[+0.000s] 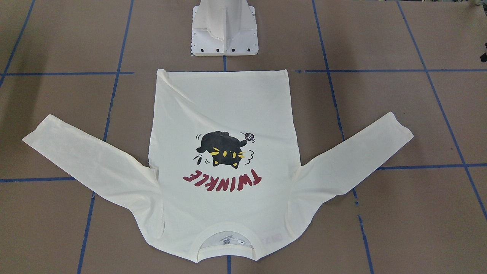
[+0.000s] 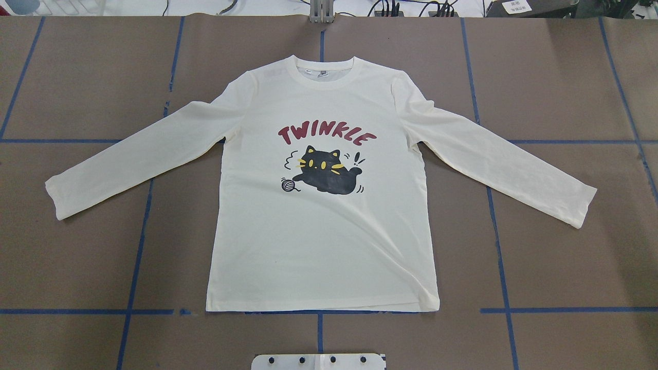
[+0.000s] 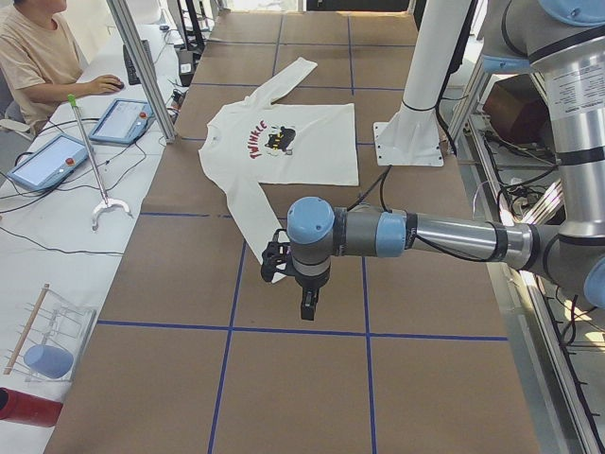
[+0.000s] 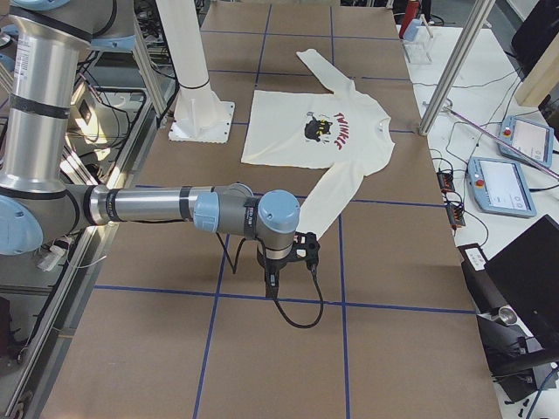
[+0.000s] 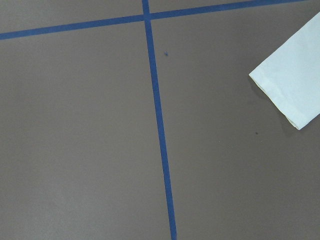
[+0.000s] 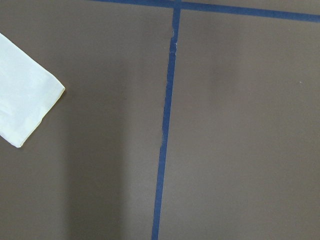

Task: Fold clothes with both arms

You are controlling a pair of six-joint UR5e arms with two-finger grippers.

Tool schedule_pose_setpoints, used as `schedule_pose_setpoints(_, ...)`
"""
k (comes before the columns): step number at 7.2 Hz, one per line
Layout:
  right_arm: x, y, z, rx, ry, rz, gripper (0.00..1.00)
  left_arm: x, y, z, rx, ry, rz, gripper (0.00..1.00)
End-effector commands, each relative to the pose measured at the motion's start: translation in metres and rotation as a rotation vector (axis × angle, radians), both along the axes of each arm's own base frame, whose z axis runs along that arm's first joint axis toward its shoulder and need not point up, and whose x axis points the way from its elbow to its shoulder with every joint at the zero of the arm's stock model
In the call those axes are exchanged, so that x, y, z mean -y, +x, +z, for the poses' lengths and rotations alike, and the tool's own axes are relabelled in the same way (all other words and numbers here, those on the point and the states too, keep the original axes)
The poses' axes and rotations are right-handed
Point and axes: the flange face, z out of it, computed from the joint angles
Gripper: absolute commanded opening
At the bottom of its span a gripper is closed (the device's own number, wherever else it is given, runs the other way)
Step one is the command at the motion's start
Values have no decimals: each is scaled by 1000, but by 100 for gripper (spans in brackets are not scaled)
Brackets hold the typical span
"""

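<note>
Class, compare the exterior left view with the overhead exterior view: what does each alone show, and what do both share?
Only exterior left: the silver-tubed left arm, its black pincer hanging over the brown table beside one sleeve, and a seated person. Only overhead: the small white neck label. Both: the cream-white long-sleeved T-shirt lying flat, cat print up, sleeves spread, on the table with blue tape lines.

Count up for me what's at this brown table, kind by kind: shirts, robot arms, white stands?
Shirt: 1
Robot arms: 2, the left arm and the right arm
White stand: 1
Total: 4
</note>
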Motion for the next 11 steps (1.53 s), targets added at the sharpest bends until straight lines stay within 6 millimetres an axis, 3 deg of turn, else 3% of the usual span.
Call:
schedule_pose_setpoints(1,1,0,-2,-3,7,-2,100,10,0,-14,-1,37,3,100)
schedule_pose_setpoints(2,7,0,-18,-1,40,0,100,18,1,-23,-12,55,0,100)
schedule_pose_setpoints(3,29,-1,-58,12,125,4,100,18,0,-38,4,89,-2,100)
schedule_pose_setpoints(5,44,-1,-82,9,174,10,100,49,-1,-76,27,223,-5,100)
schedule_pose_setpoints(6,47,-1,-83,14,206,8,100,82,-4,-115,49,382,-19,100)
schedule_pose_setpoints(9,29,-9,-68,101,321,20,100,86,-1,-120,16,457,-11,100)
schedule_pose_setpoints(10,9,-22,-56,119,282,76,100,85,-1,-120,15,457,-11,100)
schedule_pose_setpoints(11,5,-40,-40,140,274,115,100,84,-2,-123,16,463,-13,100)
